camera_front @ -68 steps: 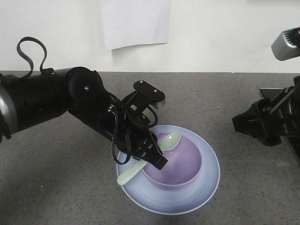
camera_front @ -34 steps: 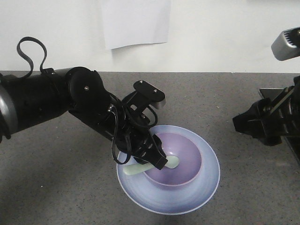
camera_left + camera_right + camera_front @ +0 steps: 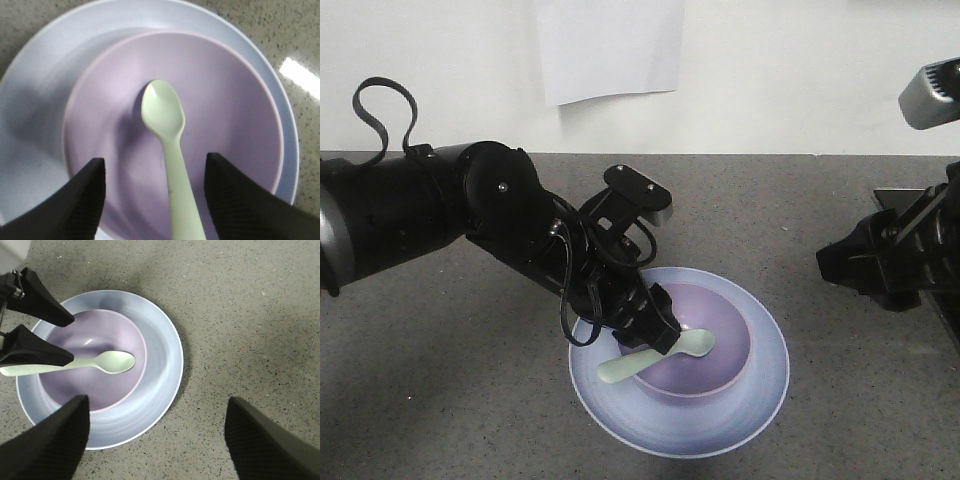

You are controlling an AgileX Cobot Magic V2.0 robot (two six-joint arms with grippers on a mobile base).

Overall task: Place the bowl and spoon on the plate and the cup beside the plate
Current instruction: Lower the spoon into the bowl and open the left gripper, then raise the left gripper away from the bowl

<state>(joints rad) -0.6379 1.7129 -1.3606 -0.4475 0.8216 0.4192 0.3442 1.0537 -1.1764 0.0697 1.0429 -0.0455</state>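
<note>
The lilac bowl [image 3: 720,320] sits in the middle of the pale blue plate [image 3: 760,400] on the grey table. Inside it lies the mint-green spoon [image 3: 660,357], scoop on the bowl's floor and handle sticking out over the near-left rim. My left gripper [image 3: 155,160] hovers just above the handle, open, with both fingers well clear of the spoon [image 3: 165,110]. In the right wrist view, my right gripper [image 3: 157,401] is open over the bare table, just right of the plate [image 3: 160,355]. The cup is out of view.
The speckled grey tabletop [image 3: 800,200] runs back to a white wall with a sheet of paper [image 3: 610,50] on it. My right arm [image 3: 880,262] stands at the table's right side, with a dark flat object [image 3: 905,195] behind it.
The left gripper lowered the spoon from a raised tilt into the bowl and then opened. The spoon now lies free. The right arm has stayed still.
</note>
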